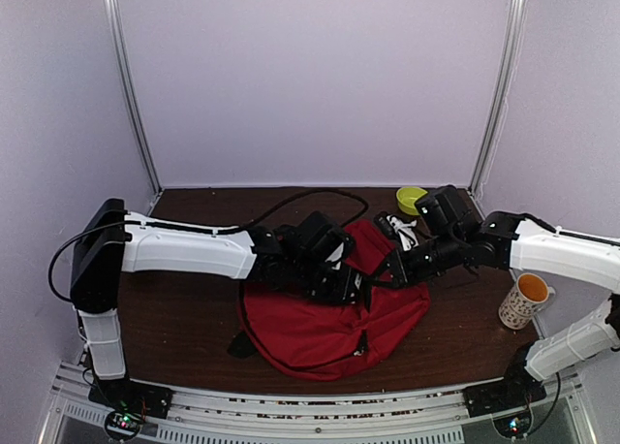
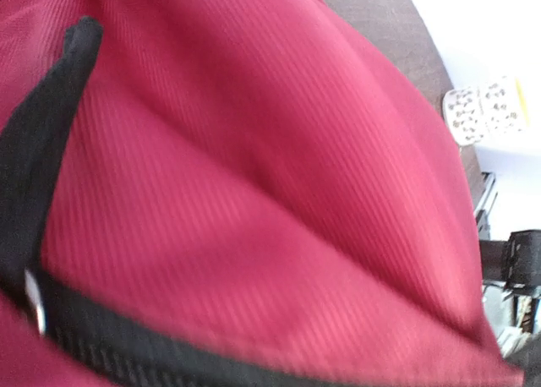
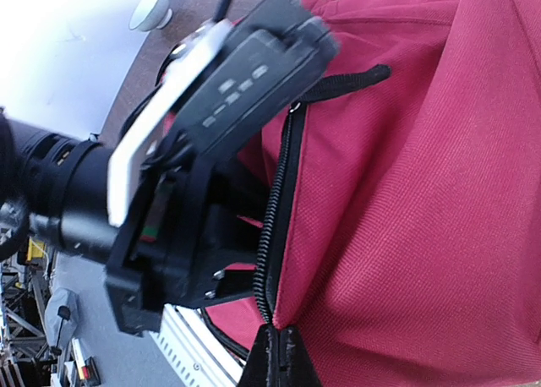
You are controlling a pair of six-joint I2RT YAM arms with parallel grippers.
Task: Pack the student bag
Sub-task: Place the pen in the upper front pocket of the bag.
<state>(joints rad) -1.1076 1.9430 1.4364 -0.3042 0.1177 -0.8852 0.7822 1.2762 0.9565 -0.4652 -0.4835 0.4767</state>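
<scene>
Student bag (image 1: pixel 320 333) lay flat on the dark table (image 1: pixel 184 328), its rounded end toward the arm bases, directly under and between both grippers. Right gripper (image 3: pixel 279 362) was on the bag's right edge, fingers pressed together at the foot of the open zipper (image 3: pixel 275 209) and touching the red fabric. Whether a fold was pinched between them could not be told. Left gripper (image 1: pixel 339 274) was just to the left of the right one, down on the bag at the zipper opening. Its wrist view was filled with red cloth and a black strap (image 2: pixel 34 176), with the fingers hidden, so its state could not be told. A patterned mug (image 1: pixel 523 301) with an orange inside stood upright well to the right of the right gripper, off the bag. Beyond the right gripper, near the back wall, sat a green bowl (image 1: pixel 411 199). A black cable (image 1: pixel 310 197) looped beyond the left gripper.
</scene>
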